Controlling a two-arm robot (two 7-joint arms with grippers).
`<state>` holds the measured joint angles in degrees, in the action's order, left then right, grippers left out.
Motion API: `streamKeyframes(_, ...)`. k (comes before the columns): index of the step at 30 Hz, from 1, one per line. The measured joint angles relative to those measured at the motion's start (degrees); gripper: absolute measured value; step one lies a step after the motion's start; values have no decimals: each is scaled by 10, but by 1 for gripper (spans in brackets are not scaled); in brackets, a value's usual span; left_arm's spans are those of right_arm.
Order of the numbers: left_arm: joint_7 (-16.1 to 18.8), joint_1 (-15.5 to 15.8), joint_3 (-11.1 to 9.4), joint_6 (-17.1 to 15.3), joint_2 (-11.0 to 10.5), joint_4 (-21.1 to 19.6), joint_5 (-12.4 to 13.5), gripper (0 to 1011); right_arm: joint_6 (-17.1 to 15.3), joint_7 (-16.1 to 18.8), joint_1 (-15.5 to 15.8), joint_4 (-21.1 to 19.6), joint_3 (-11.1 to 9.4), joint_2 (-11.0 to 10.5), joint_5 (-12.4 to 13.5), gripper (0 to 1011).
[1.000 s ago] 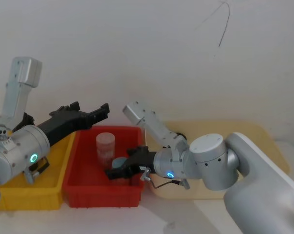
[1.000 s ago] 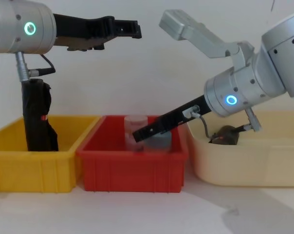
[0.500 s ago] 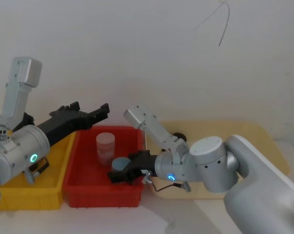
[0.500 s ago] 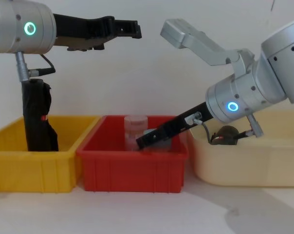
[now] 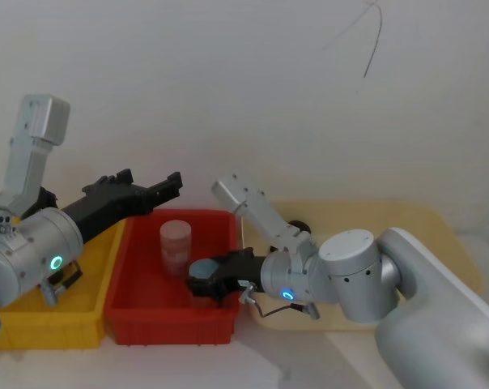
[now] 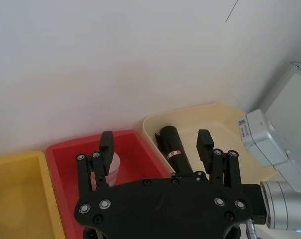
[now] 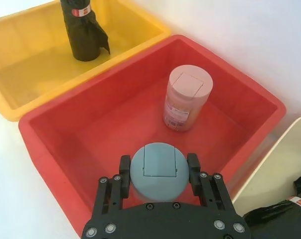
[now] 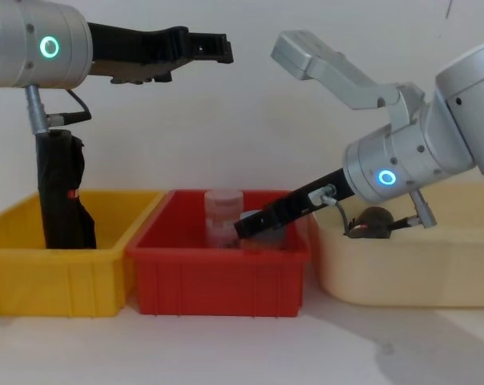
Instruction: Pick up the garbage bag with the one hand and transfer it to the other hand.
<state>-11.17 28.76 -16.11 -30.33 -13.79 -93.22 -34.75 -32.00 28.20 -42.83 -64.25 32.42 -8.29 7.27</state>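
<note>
Holds left gripper (image 6: 155, 142) raised over yellow bin (image 8: 58, 281) and red bin (image 7: 115, 129), fingers spread, empty. Has right gripper (image 7: 158, 162) low in red bin, clamped on grey-lidded jar (image 5: 202, 268) near pink jar (image 7: 186, 97). Leaves bag (image 6: 171, 144) lying in cream bin (image 6: 210, 122), apart from both.

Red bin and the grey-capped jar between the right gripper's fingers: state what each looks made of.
Red bin: likely moulded plastic, semi-gloss; uniform colour, rounded rim, soft highlights. Grey-capped jar, flanked by the right gripper: lid looks matte plastic, with a moulded flip-tab outline; its body is hidden, so that material is unclear.
</note>
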Motion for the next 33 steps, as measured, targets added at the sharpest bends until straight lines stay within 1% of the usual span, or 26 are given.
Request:
streamKeyframes(6,0,0,0,0,0,0,0,1000,2,-6,4,-5,-6,0,5,663)
streamKeyframes(11,0,0,0,0,0,0,0,1000,6,-15,9,-17,-18,1,14,663)
streamKeyframes(14,0,0,0,0,0,0,0,1000,10,-25,17,-32,-33,1,23,663)
streamKeyframes(18,0,0,0,0,0,0,0,1000,12,-35,23,-47,-48,0,32,663)
streamKeyframes(23,0,0,0,0,0,0,0,1000,19,-56,40,-76,-78,-2,49,664)
streamKeyframes(24,0,0,0,0,0,0,0,1000,21,-63,45,-85,-88,-2,54,664)
streamKeyframes(25,0,0,0,0,0,0,0,1000,23,-66,48,-90,-93,-2,56,663)
streamKeyframes(26,0,0,0,0,0,0,0,1000,25,-73,55,-99,-104,-2,62,663)
streamKeyframes(31,0,0,0,0,0,0,0,1000,32,-91,71,-120,-129,-2,75,664)
streamKeyframes(33,0,0,0,0,0,0,0,1000,37,-106,84,-136,-150,0,87,664)
